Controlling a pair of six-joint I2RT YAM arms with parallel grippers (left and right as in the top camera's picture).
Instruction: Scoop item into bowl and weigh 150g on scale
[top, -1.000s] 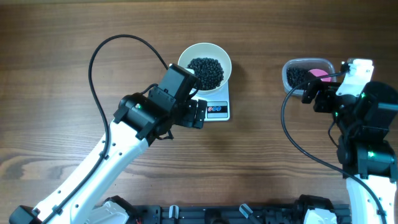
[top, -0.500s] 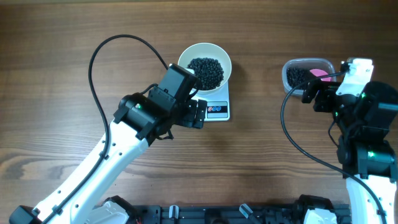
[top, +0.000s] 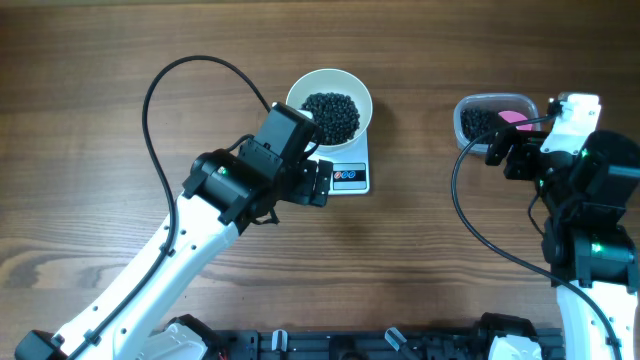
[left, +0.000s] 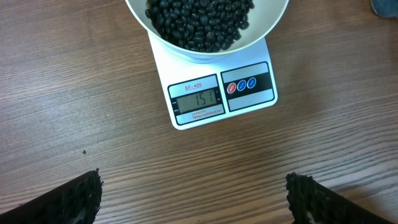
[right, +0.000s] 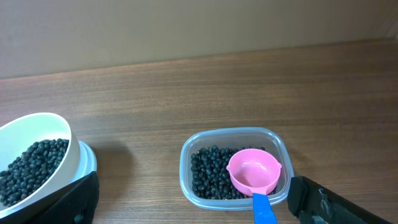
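Brown wood-grain table (top: 100, 80), plain beige wall (right: 186, 25) behind it, soft even light

Wooden table (top: 80, 60), scale (left: 221, 93), plastic tub (right: 233, 132)

- Bowl (top: 345, 78): plain white.
- Beads (top: 330, 115): black.
- Scale (left: 193, 71): white, with a grey display and red and blue buttons on a black panel.
- Tub (right: 186, 168): clear.
- Scoop (right: 254, 171): pink with a blue handle.
- Table (top: 450, 250): brown wood grain.
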